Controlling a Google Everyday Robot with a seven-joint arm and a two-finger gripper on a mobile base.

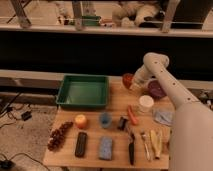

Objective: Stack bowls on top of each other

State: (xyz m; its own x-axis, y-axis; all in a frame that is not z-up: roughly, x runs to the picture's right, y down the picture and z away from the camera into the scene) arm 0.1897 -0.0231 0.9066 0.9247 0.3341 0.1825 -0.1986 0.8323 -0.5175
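Well, my arm (174, 96) fills the right side of the view, bending at the elbow and reaching down toward the far edge of the table (116, 104). A green tray (82, 92) sits on the far left of the table, apart from my claw (135, 85).

Along the front lie a bunch of grapes (59, 136), a dark flat block (80, 144), a blue sponge (105, 148), a black knife (131, 147) and some cutlery beside it that I cannot make out. A grey cloth (163, 116) lies to the right, at the edge of my arm. In the middle row stand a white tub (146, 103), a blue cup (105, 120) and an orange (80, 121), with a thin red-orange thing (132, 116) between cup and tub.

None of these lies between my claw and the bowls. The tub stands just in front of the purple bowl (156, 90).

My claw hangs at the far edge, at the right rim of the red bowl (127, 79). It touches that rim, and it holds the red bowl. Whether it is open or closed, I cannot tell. The purple bowl sits just to my claw's right, partly hidden by my arm. The two bowls are side by side, the red one held above the table and the purple one on it, apart, neither in the other.
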